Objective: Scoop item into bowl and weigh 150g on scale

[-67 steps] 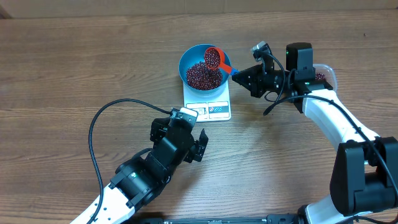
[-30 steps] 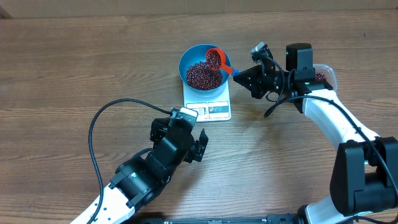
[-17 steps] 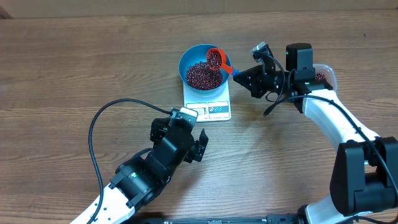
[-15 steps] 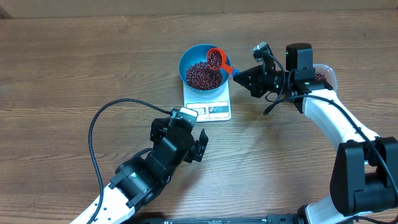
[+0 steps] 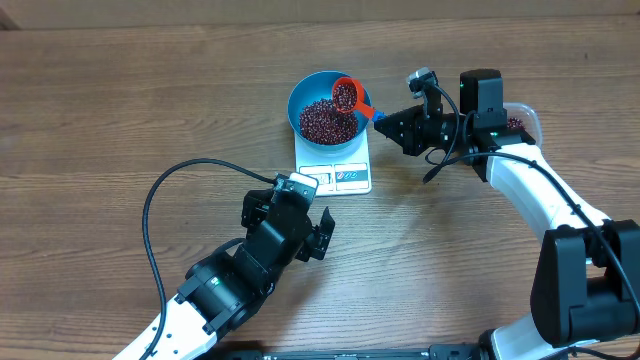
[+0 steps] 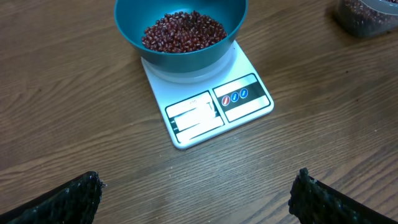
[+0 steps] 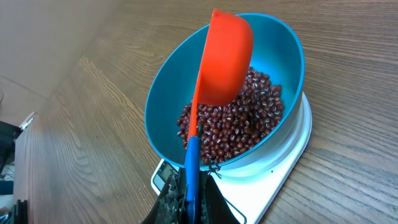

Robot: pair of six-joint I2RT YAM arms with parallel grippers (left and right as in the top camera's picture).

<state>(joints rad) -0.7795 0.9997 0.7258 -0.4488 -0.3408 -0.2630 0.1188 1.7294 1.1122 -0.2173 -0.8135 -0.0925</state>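
The blue bowl (image 5: pixel 325 108) (image 6: pixel 180 28) (image 7: pixel 273 56) stands on the white scale (image 5: pixel 335 168) (image 6: pixel 208 106) (image 7: pixel 277 186) and holds a heap of dark red-brown beans (image 5: pixel 322 120) (image 6: pixel 183 31) (image 7: pixel 239 127). An orange-red scoop (image 5: pixel 345 95) (image 7: pixel 225 59) hangs tilted over the bowl's right side with beans in it. My right gripper (image 5: pixel 385 121) (image 7: pixel 191 202) is shut on the scoop's blue handle. The left gripper (image 5: pixel 318 235) (image 6: pixel 196 199) stands open above bare table in front of the scale, nothing between its fingers.
A clear plastic tub (image 5: pixel 520 120) (image 6: pixel 367 14) with more beans sits at the right, partly behind the right arm. A black cable (image 5: pixel 160 200) loops over the table left of the left arm.
The scoop has stayed where it was. The left arm has not moved.
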